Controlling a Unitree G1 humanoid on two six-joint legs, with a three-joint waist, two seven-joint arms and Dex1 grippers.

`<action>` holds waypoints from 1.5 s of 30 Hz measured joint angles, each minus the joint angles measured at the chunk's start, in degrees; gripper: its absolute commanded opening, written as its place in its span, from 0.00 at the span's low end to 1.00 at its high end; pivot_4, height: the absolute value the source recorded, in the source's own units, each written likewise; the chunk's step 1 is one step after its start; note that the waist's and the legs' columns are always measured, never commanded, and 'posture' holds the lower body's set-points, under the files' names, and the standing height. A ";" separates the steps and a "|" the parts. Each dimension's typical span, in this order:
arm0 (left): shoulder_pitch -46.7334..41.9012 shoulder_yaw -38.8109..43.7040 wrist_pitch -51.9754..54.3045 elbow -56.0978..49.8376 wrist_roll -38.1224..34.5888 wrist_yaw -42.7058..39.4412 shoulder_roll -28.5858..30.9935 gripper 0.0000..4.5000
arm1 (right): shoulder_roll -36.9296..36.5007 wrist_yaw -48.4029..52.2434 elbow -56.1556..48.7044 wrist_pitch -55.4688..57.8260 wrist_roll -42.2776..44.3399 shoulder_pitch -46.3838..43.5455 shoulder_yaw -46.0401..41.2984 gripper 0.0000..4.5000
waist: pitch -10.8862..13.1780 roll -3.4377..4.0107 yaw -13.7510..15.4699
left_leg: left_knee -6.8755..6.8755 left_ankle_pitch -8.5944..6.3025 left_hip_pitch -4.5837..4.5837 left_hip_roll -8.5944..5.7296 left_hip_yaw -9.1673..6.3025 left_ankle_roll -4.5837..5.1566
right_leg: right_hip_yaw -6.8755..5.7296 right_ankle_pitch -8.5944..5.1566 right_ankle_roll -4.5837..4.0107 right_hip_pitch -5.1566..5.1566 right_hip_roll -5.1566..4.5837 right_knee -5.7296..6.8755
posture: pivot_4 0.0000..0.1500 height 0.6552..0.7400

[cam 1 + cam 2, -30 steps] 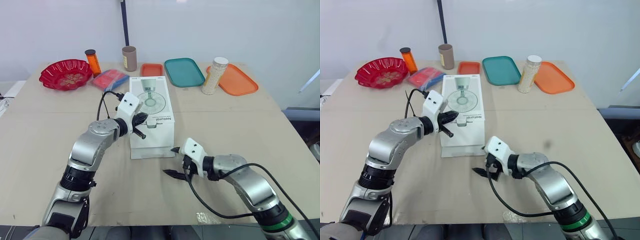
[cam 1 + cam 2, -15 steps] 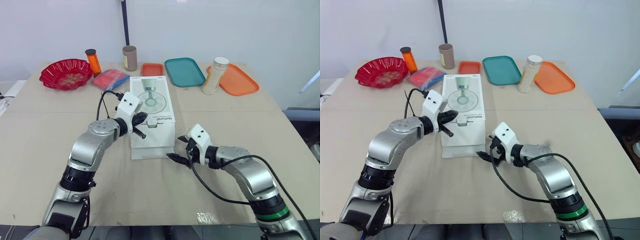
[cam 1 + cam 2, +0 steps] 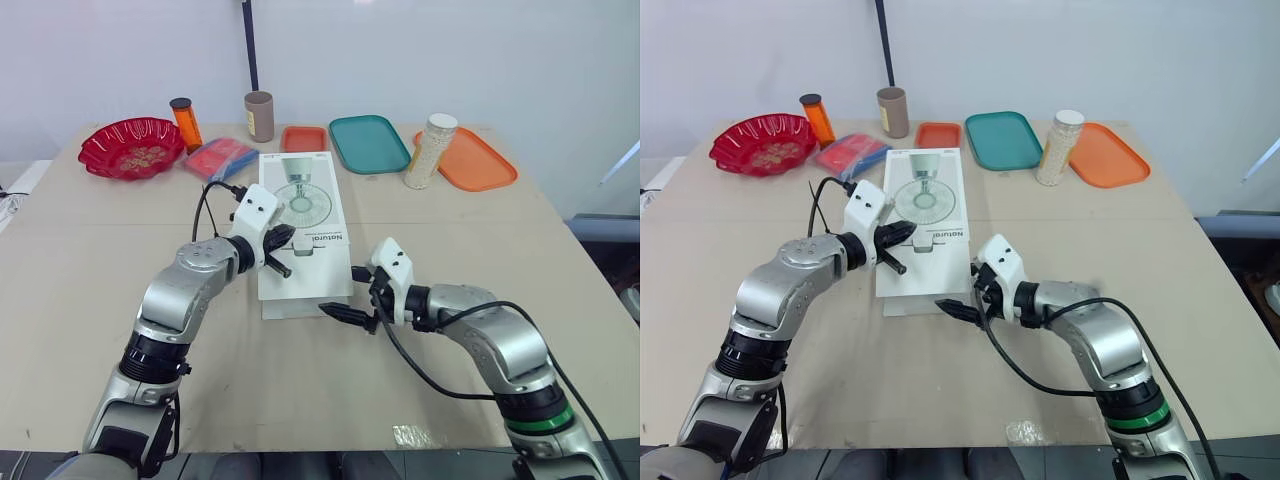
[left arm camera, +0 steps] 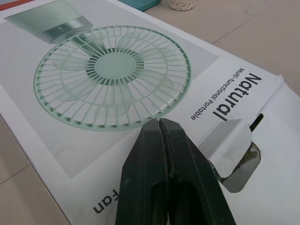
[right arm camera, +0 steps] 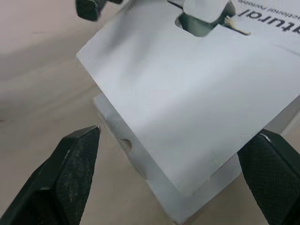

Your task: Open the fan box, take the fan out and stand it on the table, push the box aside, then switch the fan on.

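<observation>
The white fan box [image 3: 300, 215] lies flat at the table's middle, with a fan picture and "Natural" printed on top. Its near end flap [image 3: 305, 283] is lifted off the box end. My left gripper [image 3: 281, 251] is shut with nothing in it, its tips [image 4: 159, 125] resting on the box top beside the flap's cut-out. My right gripper [image 3: 348, 292] stands open at the box's near right corner. In the right wrist view the raised flap [image 5: 187, 117] lies between its two fingers [image 5: 77, 161].
Along the far edge stand a red bowl [image 3: 132, 147], an orange bottle [image 3: 185, 122], a brown cup [image 3: 259, 116], a small orange tray [image 3: 303, 138], a teal tray [image 3: 368, 143], a bead jar [image 3: 430, 150] and an orange tray [image 3: 470, 162]. A blue-red packet [image 3: 218, 157] lies left of the box's far end.
My right gripper has moved a little up and across at the box's near end, and the end flap has lifted. The left arm has stayed put.
</observation>
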 measured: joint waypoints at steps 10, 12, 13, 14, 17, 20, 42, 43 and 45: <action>-2.20 3.10 0.81 -1.35 0.20 1.90 2.36 0.02 | -0.52 -0.50 -2.94 1.70 3.73 1.55 -0.40 1.00 | 0.08 -0.12 -0.05 | 0.00 0.00 -0.15 0.01 -0.01 0.00 | -0.01 0.00 0.00 -0.16 0.01 0.02 | 1.00 1.00; -5.00 5.89 1.51 -2.92 -0.05 2.49 3.80 0.02 | -0.57 -0.55 -2.94 1.68 3.77 1.54 -0.40 1.00 | 0.09 -0.13 0.00 | 0.01 0.00 -0.21 0.00 -0.01 0.00 | -0.02 0.00 0.00 -0.17 -0.01 0.00 | 1.00 1.00; -5.54 6.58 1.57 -3.45 -0.11 2.51 4.29 0.02 | -0.56 -0.57 -2.94 1.68 3.78 1.52 -0.40 1.00 | 0.09 -0.13 0.00 | 0.01 0.00 -0.21 0.00 -0.01 0.00 | -0.02 0.00 0.01 -0.17 -0.02 -0.01 | 1.00 1.00; -5.70 7.58 2.07 -4.71 -0.28 2.44 5.60 0.02 | -0.55 -0.64 -2.95 1.66 3.91 1.48 -0.40 1.00 | 0.09 -0.13 -0.04 | 0.00 0.00 -0.21 0.00 0.01 0.00 | 0.00 0.00 0.01 -0.19 -0.01 -0.01 | 1.00 1.00; -4.80 9.36 3.93 -6.60 -0.72 2.35 8.04 0.02 | -0.59 -0.81 -3.01 1.66 4.18 1.31 -0.40 1.00 | 0.10 -0.12 -0.04 | 0.01 0.01 -0.20 0.02 -0.01 -0.01 | -0.02 0.00 0.00 -0.20 0.00 0.03 | 1.00 1.00; -1.67 10.80 5.39 -8.38 -1.78 2.29 9.37 0.02 | -0.91 -0.80 -3.52 1.66 4.35 0.18 -0.39 1.00 | 0.10 -0.11 -0.12 | 0.02 0.02 -0.18 0.02 0.02 -0.03 | 0.02 0.01 0.01 -0.20 -0.01 0.03 | 1.00 1.00; 5.98 16.62 11.97 -16.69 -6.54 3.96 14.09 0.02 | 8.34 -7.81 12.47 -1.36 0.80 -15.76 -0.69 1.00 | 0.23 -0.23 -0.15 | 0.01 0.04 -0.26 0.07 -0.04 -0.06 | -0.08 0.05 -0.06 -0.30 -0.01 0.08 | 1.00 1.00; 5.97 17.15 12.52 -17.10 -6.80 3.80 14.48 0.02 | 8.56 -8.02 12.90 -1.26 0.73 -15.96 -0.69 1.00 | 0.23 -0.23 -0.14 | 0.01 0.04 -0.26 0.07 -0.04 -0.07 | -0.08 0.05 -0.05 -0.29 -0.02 0.07 | 1.00 1.00; 5.86 17.42 14.10 -18.24 -8.02 3.55 14.50 0.02 | 8.98 -8.43 13.74 -0.24 0.63 -16.49 -0.69 1.00 | 0.24 -0.23 -0.14 | 0.01 0.05 -0.26 0.06 -0.04 -0.08 | -0.08 0.05 -0.05 -0.28 -0.02 0.08 | 1.00 1.00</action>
